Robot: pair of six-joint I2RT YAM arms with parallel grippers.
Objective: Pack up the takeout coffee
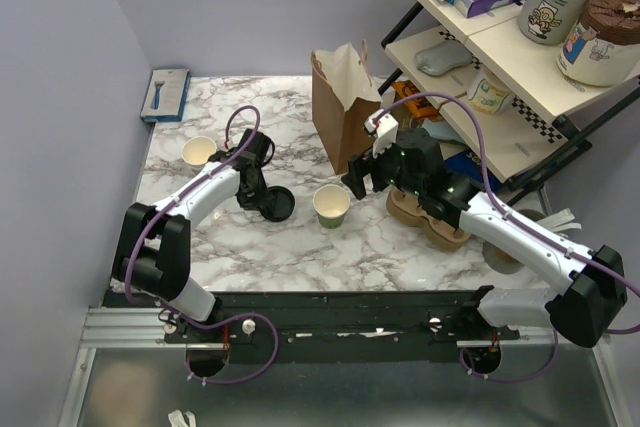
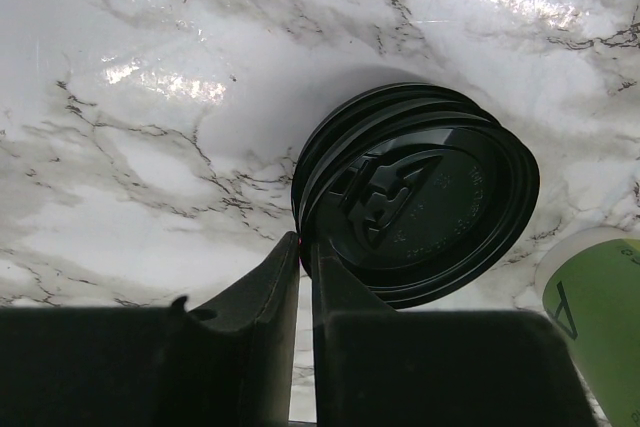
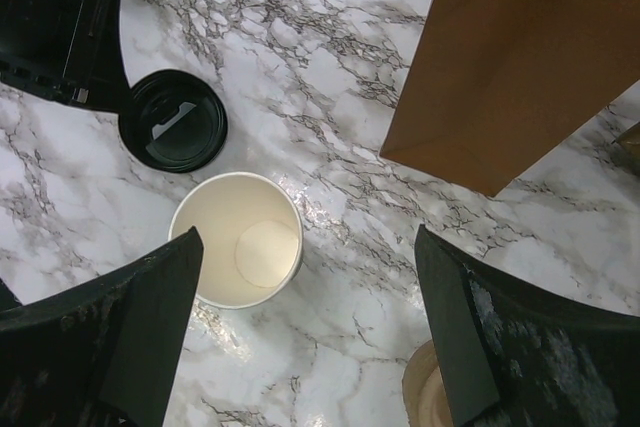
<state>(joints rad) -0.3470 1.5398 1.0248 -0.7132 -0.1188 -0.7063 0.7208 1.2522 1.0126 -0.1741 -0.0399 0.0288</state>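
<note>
Two lidless green paper cups with cream insides stand on the marble table: one in the middle [image 1: 331, 204], one at the far left [image 1: 199, 152]. No cup with a lid on it shows. A stack of black lids [image 1: 277, 203] lies between them. My left gripper [image 1: 262, 194] is shut on the rim of a black lid [image 2: 420, 202]. The middle cup's side shows at the right edge of the left wrist view [image 2: 595, 317]. My right gripper [image 3: 308, 237] is open and empty, just above and right of the middle cup [image 3: 240, 247]. The lids [image 3: 175, 120] lie beyond it.
A brown paper bag [image 1: 343, 97] stands open behind the middle cup, also in the right wrist view [image 3: 520, 57]. A brown pulp cup tray [image 1: 440, 225] lies under my right arm. A cluttered shelf rack [image 1: 500, 57] stands at the right. A blue box [image 1: 166, 93] lies far left.
</note>
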